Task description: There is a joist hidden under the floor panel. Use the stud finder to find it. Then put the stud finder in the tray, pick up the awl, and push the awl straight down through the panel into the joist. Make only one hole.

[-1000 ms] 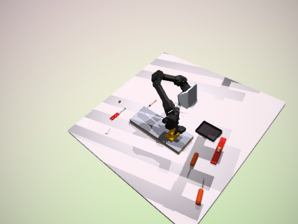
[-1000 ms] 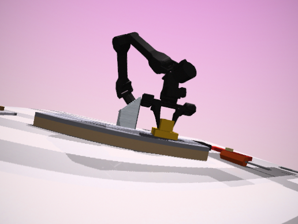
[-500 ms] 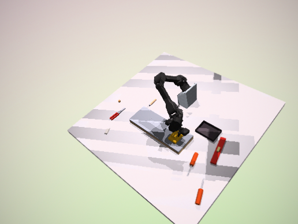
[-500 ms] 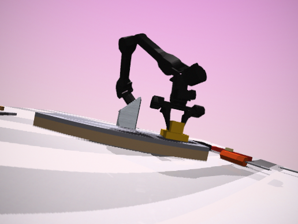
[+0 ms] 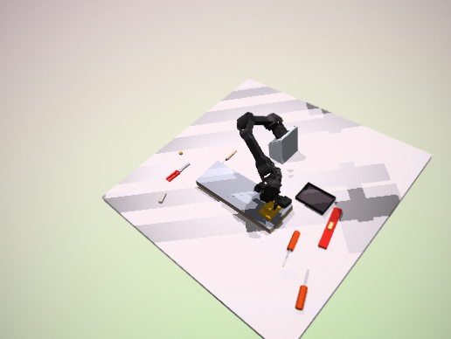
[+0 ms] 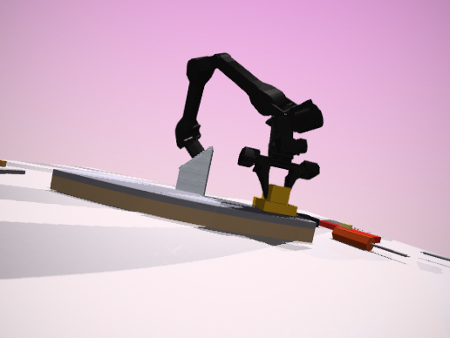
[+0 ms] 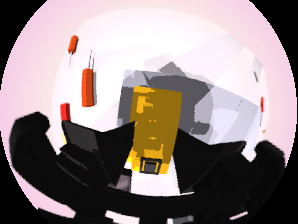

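Observation:
My gripper [image 5: 273, 204] [image 6: 277, 192] [image 7: 153, 125] is shut on the upper block of the yellow stud finder [image 5: 268, 212] [image 6: 276, 206] [image 7: 156, 107]. The stud finder is upright, its base at the top face of the floor panel [image 5: 227, 181] [image 6: 174, 210] [image 7: 222, 107], near the panel's end nearest the orange-handled tools. A small dark square window shows on it in the wrist view, with no lit colour. The black tray [image 5: 315, 199] stands beside that end, empty. A thin tan-handled tool, apparently the awl [image 5: 232, 155], lies beyond the panel's far end. The joist is hidden.
A red level [image 5: 336, 218] [image 7: 65, 111] lies beside the tray. Two orange-handled screwdrivers [image 5: 294, 241] [image 5: 301, 298] lie nearer the front. A grey upright plate [image 5: 284, 146] [image 6: 194, 176] stands by the arm's base. A red-handled tool [image 5: 173, 176] and two small pieces [image 5: 163, 197] [image 5: 180, 153] lie left.

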